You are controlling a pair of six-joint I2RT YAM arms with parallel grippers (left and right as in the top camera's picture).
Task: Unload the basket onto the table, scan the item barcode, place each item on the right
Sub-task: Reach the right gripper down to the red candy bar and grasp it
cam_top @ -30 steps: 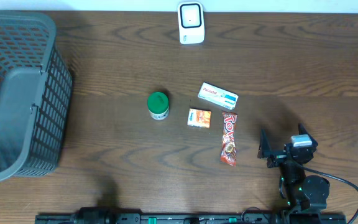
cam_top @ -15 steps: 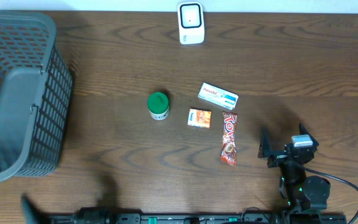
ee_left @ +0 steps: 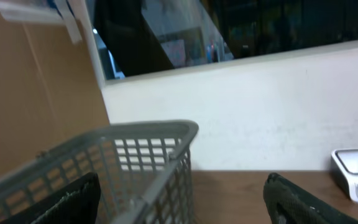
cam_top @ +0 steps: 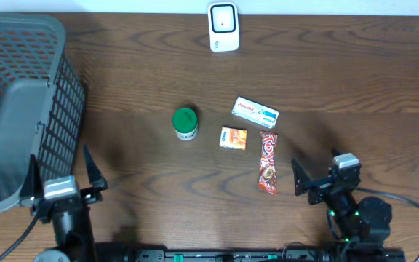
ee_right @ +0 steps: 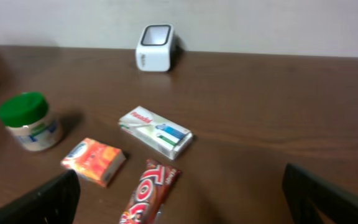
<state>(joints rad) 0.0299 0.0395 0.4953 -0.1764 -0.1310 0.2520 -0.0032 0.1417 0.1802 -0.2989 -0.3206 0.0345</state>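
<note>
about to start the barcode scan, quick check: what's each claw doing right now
Left claw: open, holding nothing.
Right claw: open, holding nothing.

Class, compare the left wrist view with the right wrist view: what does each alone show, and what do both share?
Left wrist only: the grey plastic lattice basket. Right wrist only: the green-lidded white jar, the small orange box, the flat white medicine box and the red candy bar. Both: the white barcode scanner and the brown wooden table.
</note>
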